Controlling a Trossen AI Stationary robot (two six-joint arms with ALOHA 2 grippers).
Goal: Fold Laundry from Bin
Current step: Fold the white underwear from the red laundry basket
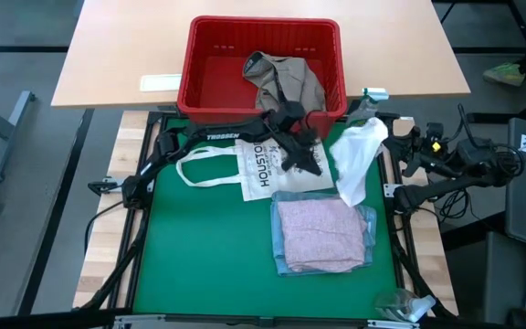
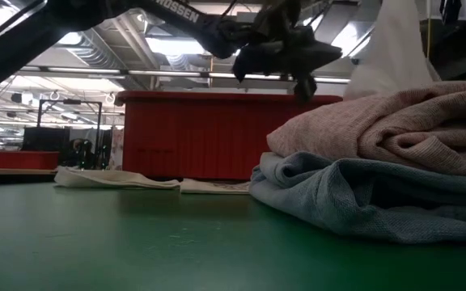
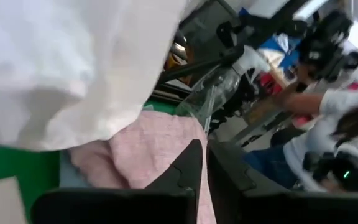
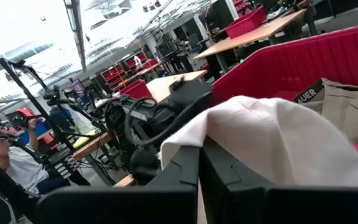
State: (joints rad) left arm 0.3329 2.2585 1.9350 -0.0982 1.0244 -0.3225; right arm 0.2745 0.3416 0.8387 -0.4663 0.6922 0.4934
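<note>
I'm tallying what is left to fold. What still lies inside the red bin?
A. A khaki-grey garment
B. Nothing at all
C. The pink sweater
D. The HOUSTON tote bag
A: the high view shows a crumpled khaki-grey garment in the bin, while the pink piece sits folded on a light blue one on the green mat.

bin (image 1: pixel 210 55): sitting behind the tote bag (image 1: pixel 268 169)
garment (image 1: pixel 286 80): lying in the bin
folded stack (image 1: pixel 320 236): lying right of the tote bag
</note>
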